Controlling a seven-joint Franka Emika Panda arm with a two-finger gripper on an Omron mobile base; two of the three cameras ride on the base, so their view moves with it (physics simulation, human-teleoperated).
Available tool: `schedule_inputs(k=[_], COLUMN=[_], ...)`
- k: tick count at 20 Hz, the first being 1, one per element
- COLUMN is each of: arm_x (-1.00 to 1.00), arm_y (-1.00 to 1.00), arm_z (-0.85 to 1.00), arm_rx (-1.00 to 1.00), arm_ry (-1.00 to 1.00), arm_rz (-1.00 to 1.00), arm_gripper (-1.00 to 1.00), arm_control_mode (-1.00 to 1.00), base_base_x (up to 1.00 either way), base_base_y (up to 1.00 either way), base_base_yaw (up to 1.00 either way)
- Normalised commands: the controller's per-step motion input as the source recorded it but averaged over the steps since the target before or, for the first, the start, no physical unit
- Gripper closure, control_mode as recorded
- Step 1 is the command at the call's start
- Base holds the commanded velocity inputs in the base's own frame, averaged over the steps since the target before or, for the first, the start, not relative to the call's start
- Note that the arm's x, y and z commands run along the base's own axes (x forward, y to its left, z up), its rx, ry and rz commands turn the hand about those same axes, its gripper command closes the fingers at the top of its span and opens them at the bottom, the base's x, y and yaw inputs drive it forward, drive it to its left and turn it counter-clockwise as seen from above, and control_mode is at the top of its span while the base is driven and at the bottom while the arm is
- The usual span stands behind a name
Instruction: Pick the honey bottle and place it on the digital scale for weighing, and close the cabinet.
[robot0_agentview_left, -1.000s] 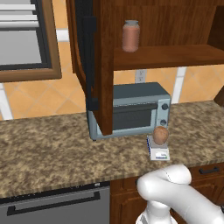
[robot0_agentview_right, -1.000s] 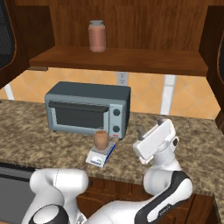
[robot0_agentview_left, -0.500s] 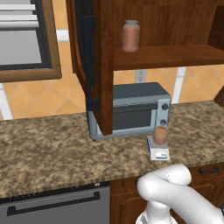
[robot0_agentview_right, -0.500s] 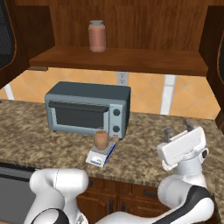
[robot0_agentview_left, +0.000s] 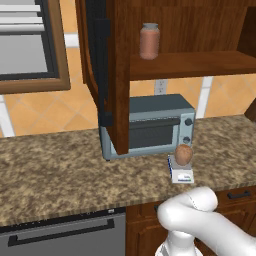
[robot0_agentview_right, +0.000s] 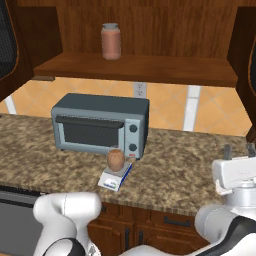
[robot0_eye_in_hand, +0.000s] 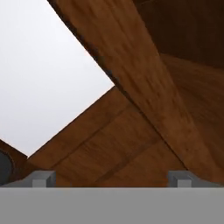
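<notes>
Honey bottle (robot0_agentview_right: 115, 160), squat tan-brown jar, upright on small white blue-edged digital scale (robot0_agentview_right: 114, 179), weighing pos.; reddish-brown wood cabinet (robot0_agentview_left: 117, 75) door open; gripper (robot0_agentview_right: 236, 150) wide open, empty.

Open granite counter (robot0_agentview_right: 195, 160) lay at three o'clock of the toaster oven (robot0_agentview_right: 100, 125), while the bottle (robot0_agentview_right: 115, 160) on the scale (robot0_agentview_right: 115, 177) blocked its front corner. Both cabinet doors (robot0_agentview_left: 102, 70) stood open, one hanging before the oven's nine o'clock side.
</notes>
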Motion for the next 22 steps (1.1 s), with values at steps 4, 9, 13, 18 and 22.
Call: schedule_inputs(k=[4, 9, 13, 18, 22], arm_x=[0.0, 0.0, 0.0, -0.02, -0.05], arm_y=[-0.84, -0.77, -0.7, -0.32, -0.06], arm_z=[-0.01, -0.16, 0.06, 0.15, 0.82], arm_rx=[0.12, 0.09, 0.1, 0.01, -0.04], arm_ry=[0.0, 0.0, 0.02, -0.01, -0.16], arm_rz=[0.0, 0.0, 0.0, 0.0, 0.06], arm_gripper=[-1.0, -1.0, -1.0, -1.0, -1.0], arm_control_mode=[-1.0, -1.0, -1.0, -1.0, -1.0], base_base_x=[0.0, 0.0, 0.0, 0.0, 0.0], base_base_y=[0.0, 0.0, 0.0, 0.0, 0.0], base_base_yaw=[0.0, 0.0, 0.0, 0.0, 0.0])
